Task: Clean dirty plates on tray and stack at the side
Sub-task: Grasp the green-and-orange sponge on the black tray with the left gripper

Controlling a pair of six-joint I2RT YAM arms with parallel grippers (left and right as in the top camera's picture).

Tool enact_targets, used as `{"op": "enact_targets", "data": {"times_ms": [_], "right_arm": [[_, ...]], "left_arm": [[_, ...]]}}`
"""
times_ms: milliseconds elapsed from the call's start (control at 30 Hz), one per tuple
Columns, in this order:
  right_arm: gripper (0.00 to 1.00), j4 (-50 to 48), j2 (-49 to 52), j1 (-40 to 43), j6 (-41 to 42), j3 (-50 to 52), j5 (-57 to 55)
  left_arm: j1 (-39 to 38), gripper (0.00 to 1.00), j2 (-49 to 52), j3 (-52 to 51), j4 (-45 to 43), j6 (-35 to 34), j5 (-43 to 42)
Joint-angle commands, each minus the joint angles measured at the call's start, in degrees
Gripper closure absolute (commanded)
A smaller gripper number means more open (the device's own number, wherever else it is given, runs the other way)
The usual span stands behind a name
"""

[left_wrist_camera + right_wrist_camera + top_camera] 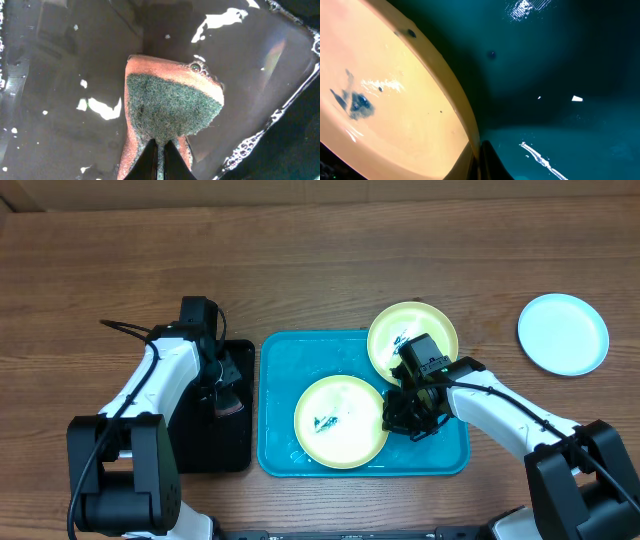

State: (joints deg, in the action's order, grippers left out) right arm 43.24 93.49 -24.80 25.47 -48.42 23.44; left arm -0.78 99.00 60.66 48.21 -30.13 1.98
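Grips a sponge (170,105) by one end in the left pincer (161,152), jaws squeezed narrow on it, green scouring face and orange body reaching out along the pincer's line, in the soapy black tray (215,448) just left of the tray (285,360). Pinches with the right pincer (481,161), closed thin, what looks like the right rim of the yellow plate (345,395) lying mid-tray. Places that plate to the sponge's right, so likely calls for a rightward carry over the tray's left rim, with the right arm nearer and apparently steadying. Shows a dark blue smear at the plate's centre. Has a second yellow plate (432,330), also smeared, overhanging the tray's far right corner, and a white plate (563,333) on the desk (320,240) well right of the tray, seemingly clean.
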Motion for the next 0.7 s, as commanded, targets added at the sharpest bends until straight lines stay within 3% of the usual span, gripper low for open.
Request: {"op": "enact_targets", "data": {"times_ms": [0, 400, 667], "right_arm": [[0.96, -0.1, 0.2, -0.2, -0.2, -1.1, 0.9], [0.96, -1.2, 0.2, -0.2, -0.5, -1.2, -3.8], [0.96, -2.4, 0.2, -0.2, -3.3, -1.5, -9.0]], "left_arm": [[-0.1, 0.96, -0.5, 0.6, 0.2, -0.7, 0.1], [-0.1, 0.96, -8.2, 11.9, 10.4, 4.2, 2.3], [-0.8, 0.96, -8.8, 15.3, 15.1, 9.7, -3.8]]}}
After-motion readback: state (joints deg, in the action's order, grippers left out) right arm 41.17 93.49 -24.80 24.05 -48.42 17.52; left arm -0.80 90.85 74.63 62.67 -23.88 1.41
